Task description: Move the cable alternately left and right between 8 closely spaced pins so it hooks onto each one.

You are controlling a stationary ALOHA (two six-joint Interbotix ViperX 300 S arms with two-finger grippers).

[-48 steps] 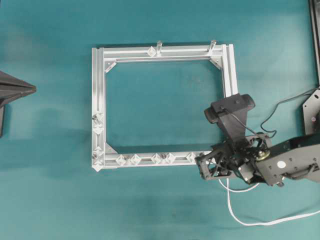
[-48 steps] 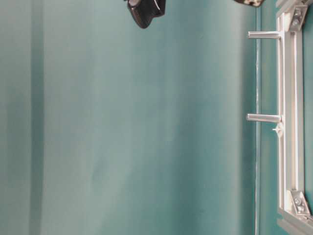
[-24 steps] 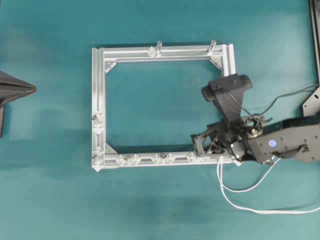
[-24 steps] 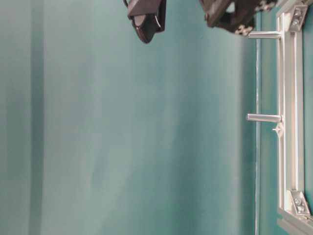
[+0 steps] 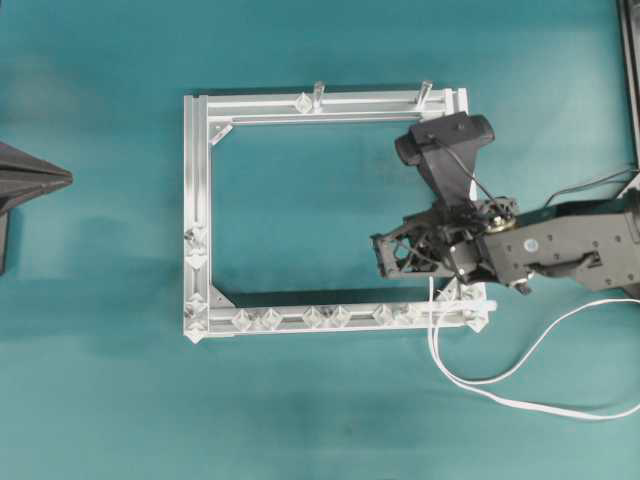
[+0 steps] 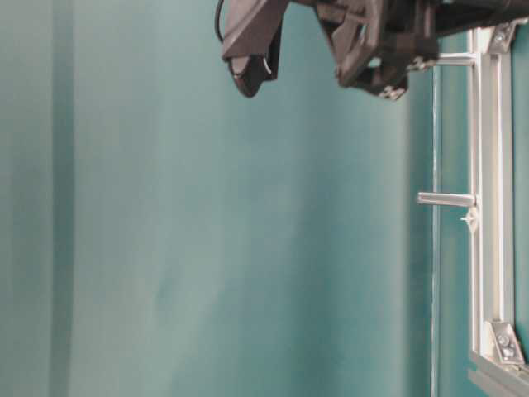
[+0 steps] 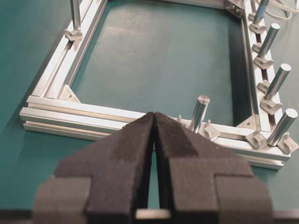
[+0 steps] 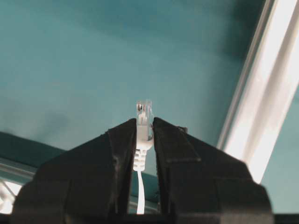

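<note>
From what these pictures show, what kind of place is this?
Probably a robotics test bench, not a home. A bare teal table carries only an aluminium frame with pins, and the right claw pinches a white cable by its plug.

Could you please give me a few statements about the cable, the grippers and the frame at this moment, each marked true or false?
1. The right gripper is shut on the plug end of the cable. True.
2. The cable lies wholly inside the frame. False: in the overhead view most of it trails over the table outside the frame's lower right corner.
3. The left gripper holds the cable too. False: its pads are closed together with nothing between them.
4. The right gripper hangs over the frame's open middle, near its right side. True.
5. The cable is woven between all the pins on the bottom rail. False: it crosses that rail only near the right end.
</note>
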